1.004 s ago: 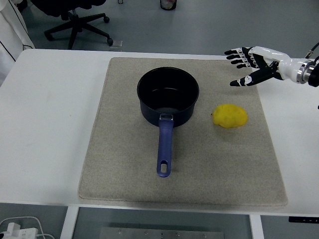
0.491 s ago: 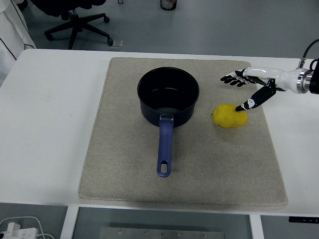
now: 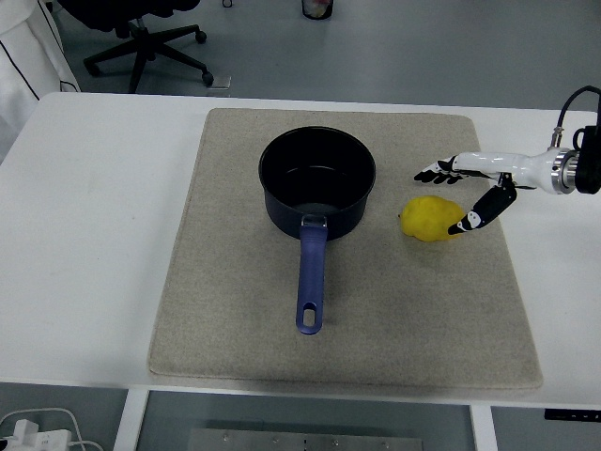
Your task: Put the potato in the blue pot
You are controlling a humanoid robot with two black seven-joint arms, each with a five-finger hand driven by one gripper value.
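A yellow potato (image 3: 429,218) lies on the beige mat (image 3: 235,301), to the right of the blue pot (image 3: 316,181). The pot stands upright and holds nothing, its blue handle (image 3: 309,282) pointing toward the table's near edge. My right hand (image 3: 449,199) comes in from the right edge and straddles the potato's right end: the fingers (image 3: 434,174) reach over its far side, the thumb (image 3: 470,217) is down at its near right side. The hand is spread, not closed on the potato. No left arm shows.
The mat covers the middle of the white table (image 3: 84,235). An office chair (image 3: 141,42) stands on the floor beyond the far edge. A white plug and cable (image 3: 28,432) lie below the near left corner.
My right hand has dropped from above the mat's far right corner and come toward the near edge, reaching the potato. The potato and pot have stayed put.
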